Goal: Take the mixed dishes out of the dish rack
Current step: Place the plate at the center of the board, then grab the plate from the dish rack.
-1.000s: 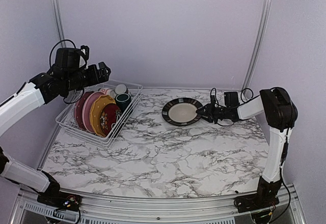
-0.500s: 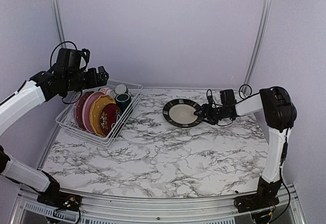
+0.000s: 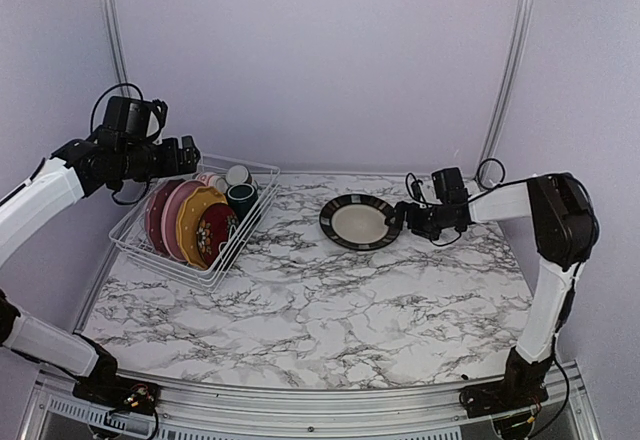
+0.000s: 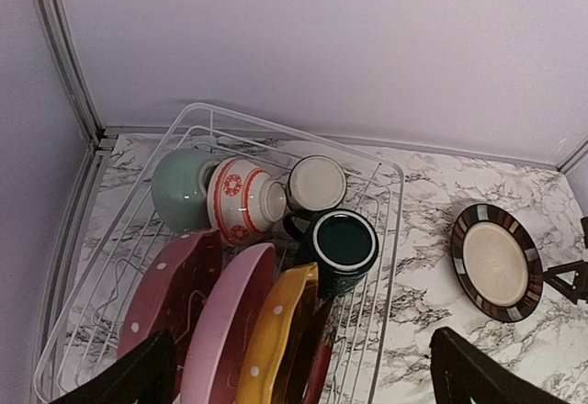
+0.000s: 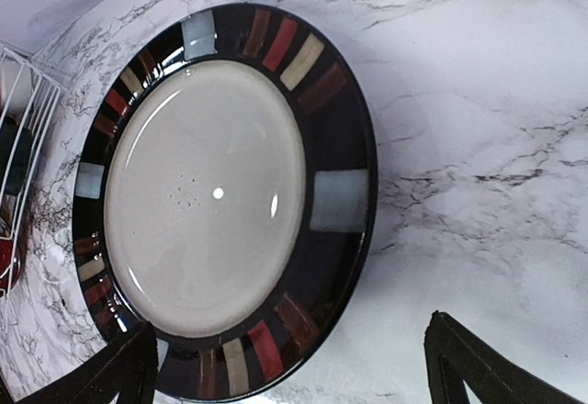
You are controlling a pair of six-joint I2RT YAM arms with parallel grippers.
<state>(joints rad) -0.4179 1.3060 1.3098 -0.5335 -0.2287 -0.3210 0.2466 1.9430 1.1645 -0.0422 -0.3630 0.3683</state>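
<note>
The white wire dish rack point(image 3: 232, 250) stands at the table's far left. Upright in it are a dotted dark pink plate point(image 3: 160, 215), a pink plate point(image 4: 225, 326), an orange-yellow plate point(image 3: 195, 222) and a dark red plate point(image 3: 215, 232). Behind them lie a dark teal mug point(image 4: 343, 243), a pale cup point(image 4: 316, 184), a red-patterned bowl point(image 4: 243, 197) and a pale green bowl point(image 4: 179, 188). My left gripper point(image 3: 185, 153) hovers open above the rack point(image 4: 390, 202). A black-rimmed plate point(image 3: 358, 220) lies flat on the marble. My right gripper point(image 5: 294, 367) stands open at the plate's point(image 5: 220, 202) right edge.
The marble table point(image 3: 330, 310) stretches in front of the rack and plate. A purple back wall and two metal uprights point(image 3: 505, 70) close off the far side. The rack sits close to the left wall.
My right gripper has opened off the black-rimmed plate, which now rests flat on the table. My left gripper has drifted left and slightly down above the rack.
</note>
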